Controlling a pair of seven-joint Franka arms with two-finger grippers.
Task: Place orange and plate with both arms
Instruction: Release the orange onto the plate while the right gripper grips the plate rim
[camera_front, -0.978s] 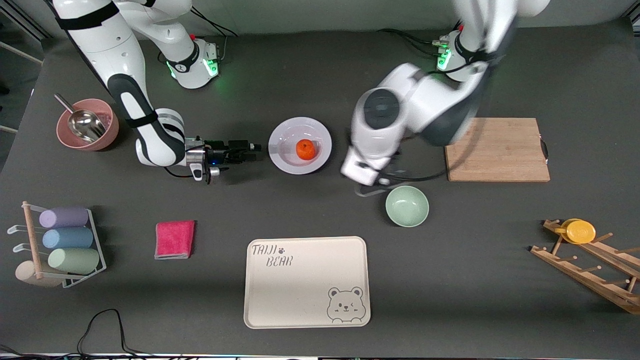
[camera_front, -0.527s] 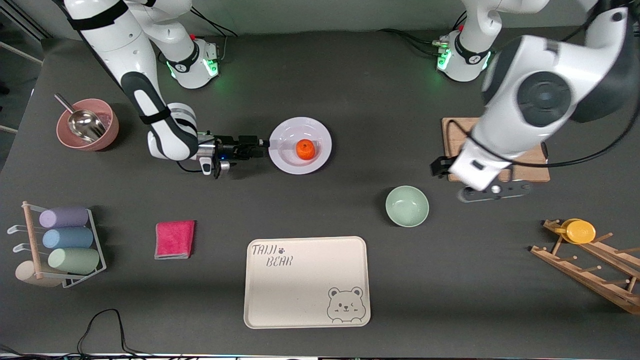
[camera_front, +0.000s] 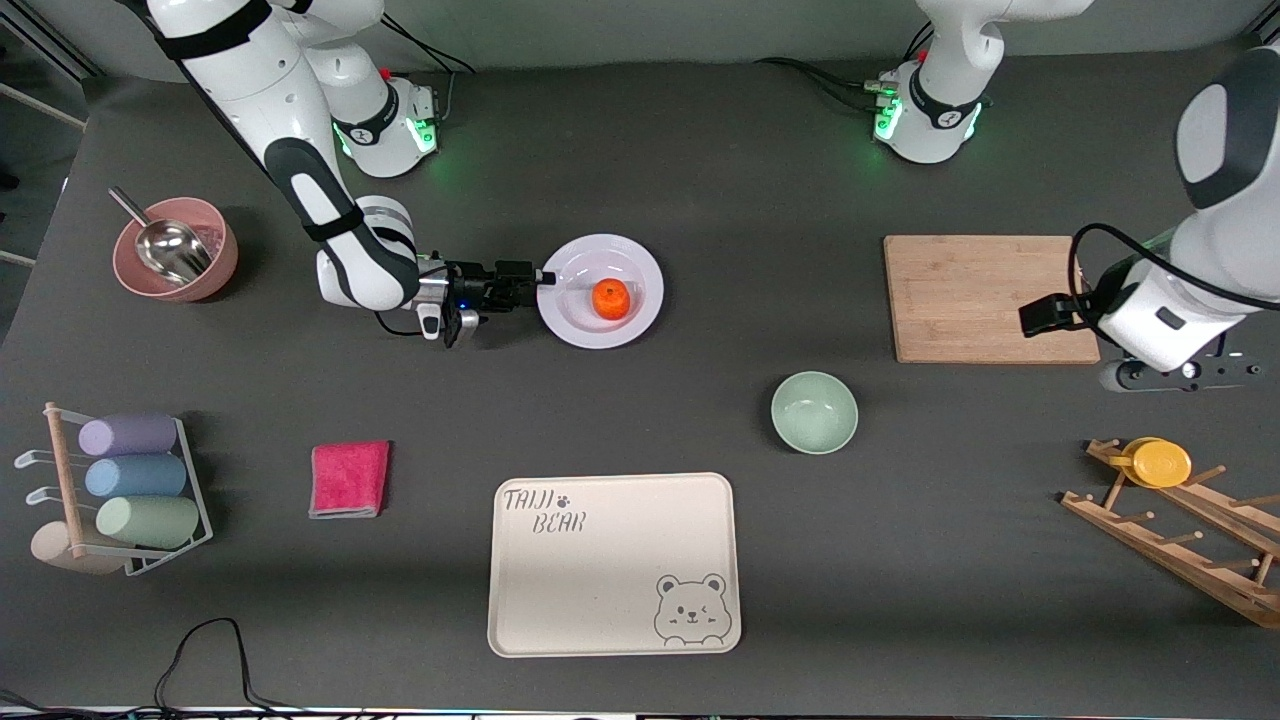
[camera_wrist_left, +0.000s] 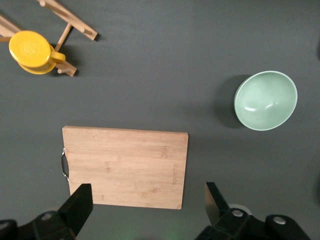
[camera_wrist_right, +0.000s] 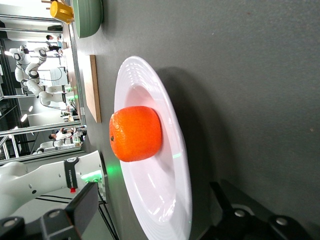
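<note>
The white plate (camera_front: 640, 268) lies mid-table with the orange (camera_front: 611, 297) in its middle. My right gripper (camera_front: 540, 281) is low at the plate's rim, on the side toward the right arm's end, and open. In the right wrist view the plate's rim (camera_wrist_right: 172, 200) lies between the gripper's (camera_wrist_right: 155, 200) two fingers without being clamped, and the orange (camera_wrist_right: 136, 133) sits just ahead. My left gripper (camera_front: 1045, 313) is up over the end of the wooden cutting board (camera_front: 985, 298). It is open and empty in the left wrist view (camera_wrist_left: 147, 190).
A mint-green bowl (camera_front: 814, 411) and a cream bear tray (camera_front: 614, 565) lie nearer the camera than the plate. A pink bowl with a scoop (camera_front: 175, 248), a pink cloth (camera_front: 349, 479), a cup rack (camera_front: 120, 490) and a wooden rack with a yellow mug (camera_front: 1160, 463) stand at the table's ends.
My right gripper has slid toward the plate until its fingers reach the rim. My left arm has swung away from beside the plate to over the cutting board's end.
</note>
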